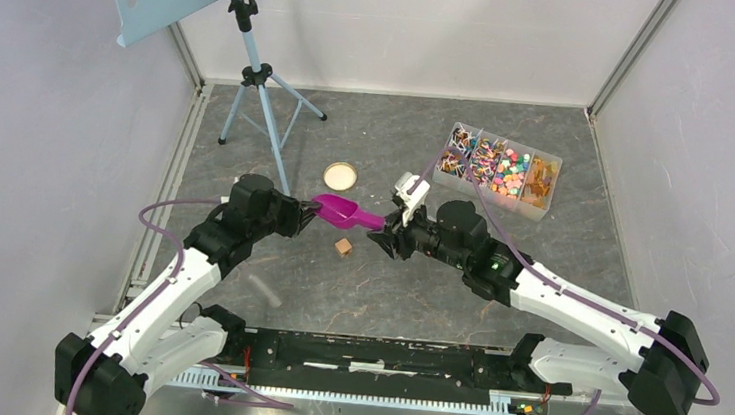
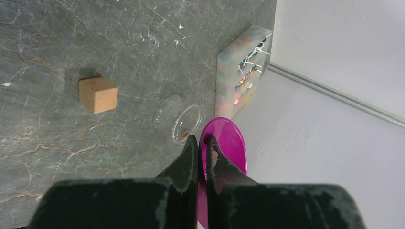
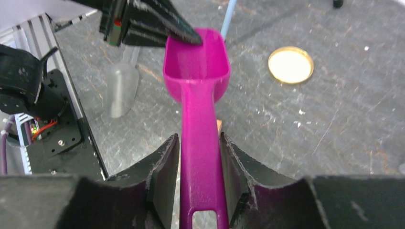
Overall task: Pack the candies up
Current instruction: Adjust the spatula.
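A magenta scoop [image 1: 343, 210] hangs level above the table between my two arms. My left gripper [image 1: 308, 210] is shut on the rim of its bowl [image 2: 229, 143], one finger inside and one outside. My right gripper [image 3: 199, 138] has its fingers open around the scoop's handle [image 3: 200, 157], near the end with the hole. The scoop's bowl [image 3: 197, 67] looks empty. The candies [image 1: 499, 167], small and multicoloured, lie in a clear box with several compartments [image 1: 546, 198] at the back right, beyond my right gripper [image 1: 386, 231].
A wooden cube [image 1: 343, 248] sits on the table under the scoop. A round gold lid [image 1: 340, 176] lies behind it. A clear jar [image 2: 179, 121] stands upright near the cube [image 2: 98, 95]. A tripod [image 1: 255, 67] with a blue board stands at the back left.
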Tool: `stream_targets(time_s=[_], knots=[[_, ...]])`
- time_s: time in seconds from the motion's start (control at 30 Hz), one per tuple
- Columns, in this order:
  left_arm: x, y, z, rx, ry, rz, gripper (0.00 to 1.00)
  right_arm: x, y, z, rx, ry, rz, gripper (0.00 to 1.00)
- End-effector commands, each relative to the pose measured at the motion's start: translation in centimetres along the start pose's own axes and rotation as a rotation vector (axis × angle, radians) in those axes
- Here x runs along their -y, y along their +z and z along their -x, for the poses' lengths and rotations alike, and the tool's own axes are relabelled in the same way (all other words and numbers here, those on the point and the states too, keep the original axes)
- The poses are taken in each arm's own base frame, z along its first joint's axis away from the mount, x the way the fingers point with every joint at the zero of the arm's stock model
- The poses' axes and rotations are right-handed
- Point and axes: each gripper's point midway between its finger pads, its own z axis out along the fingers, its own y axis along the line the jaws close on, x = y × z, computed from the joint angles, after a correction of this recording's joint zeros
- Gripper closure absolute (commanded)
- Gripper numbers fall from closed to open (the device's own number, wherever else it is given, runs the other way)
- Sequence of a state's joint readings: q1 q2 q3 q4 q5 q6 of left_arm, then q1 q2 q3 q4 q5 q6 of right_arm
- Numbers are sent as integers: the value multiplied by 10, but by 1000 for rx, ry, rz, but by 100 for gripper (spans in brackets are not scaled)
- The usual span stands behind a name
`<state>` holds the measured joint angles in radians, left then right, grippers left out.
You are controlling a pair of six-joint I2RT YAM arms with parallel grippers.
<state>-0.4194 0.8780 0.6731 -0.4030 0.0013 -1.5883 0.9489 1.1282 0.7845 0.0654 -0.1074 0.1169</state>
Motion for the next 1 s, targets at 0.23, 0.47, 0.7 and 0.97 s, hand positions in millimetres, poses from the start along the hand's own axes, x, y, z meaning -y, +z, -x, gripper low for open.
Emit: stream_targets(time_s=[0.23, 0.47, 0.7, 0.97], knots=[[5, -2, -6, -30, -52, -16, 98, -11, -2, 51, 187, -9, 45, 56], [6, -2, -6, -30, -63, -22, 98, -10, 4, 32, 114, 8, 42, 42], [7, -1, -6, -32, -69, -25, 98, -6, 8, 18, 48, 14, 29, 46], [4, -1, -6, -35, -66, -28, 92, -11, 3, 35, 146, 16, 50, 95]])
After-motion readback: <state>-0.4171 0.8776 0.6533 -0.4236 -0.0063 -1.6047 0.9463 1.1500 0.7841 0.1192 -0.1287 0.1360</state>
